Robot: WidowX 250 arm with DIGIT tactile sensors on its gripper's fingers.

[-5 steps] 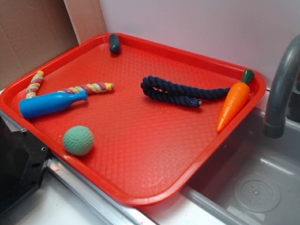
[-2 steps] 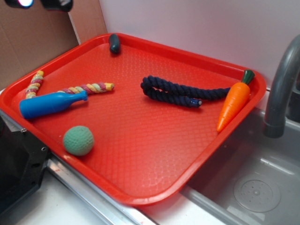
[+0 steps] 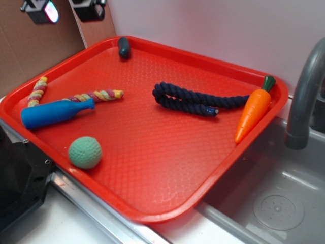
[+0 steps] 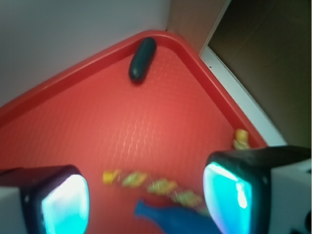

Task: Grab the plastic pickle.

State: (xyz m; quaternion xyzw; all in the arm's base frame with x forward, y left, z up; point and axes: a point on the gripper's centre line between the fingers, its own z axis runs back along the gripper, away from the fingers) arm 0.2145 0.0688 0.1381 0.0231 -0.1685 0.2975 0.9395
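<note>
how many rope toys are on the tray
2. The dark blue rope lies folded mid-tray, left of the carrot. The multicolored rope lies on the left, partly behind the blue bottle.

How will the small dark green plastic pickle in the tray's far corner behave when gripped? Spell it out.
The small dark green plastic pickle looks smooth and glossy, so it may slip between the pads. Its rounded oblong shape suggests it could roll if nudged sideways, though the red plastic tray's raised rim beside it would probably stop it. It looks rigid, so unlikely to bend, and probably light.
</note>
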